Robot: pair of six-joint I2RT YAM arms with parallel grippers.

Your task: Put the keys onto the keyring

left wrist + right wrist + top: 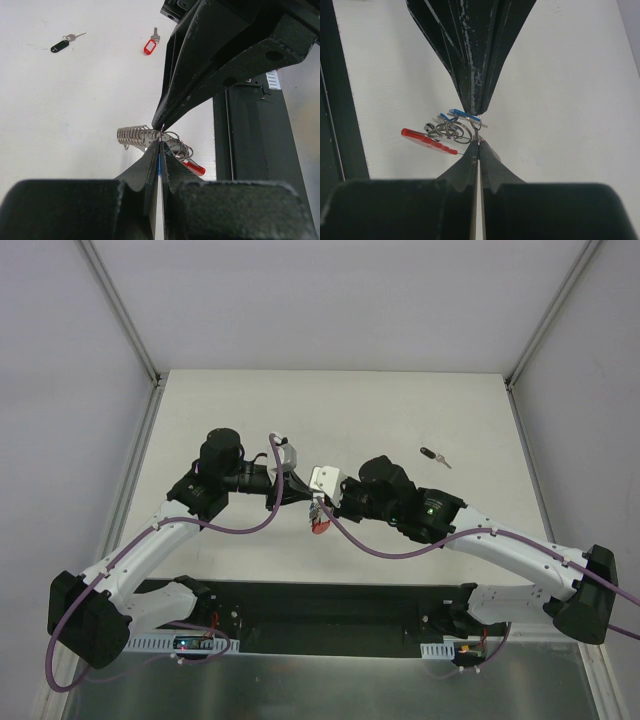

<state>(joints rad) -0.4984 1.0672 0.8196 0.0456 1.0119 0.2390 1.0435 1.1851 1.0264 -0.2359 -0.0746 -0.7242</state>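
My two grippers meet tip to tip above the table's middle. My left gripper point(160, 142) is shut on the blue-headed key point(462, 115), of which only a blue sliver shows between its fingers in the left wrist view. My right gripper point(478, 143) is shut on a small silver ring of the keyring point(452, 131), whose red plastic band point(427, 140) and looped rings hang to the left. The band also shows in the top view point(320, 526). A silver coil point(134, 135) hangs beside the rings.
A black-headed key point(433, 455) lies on the table at the far right and also shows in the left wrist view point(60, 46). A small red-tagged key point(149, 46) lies near it. The black base rail point(330, 605) runs along the near edge.
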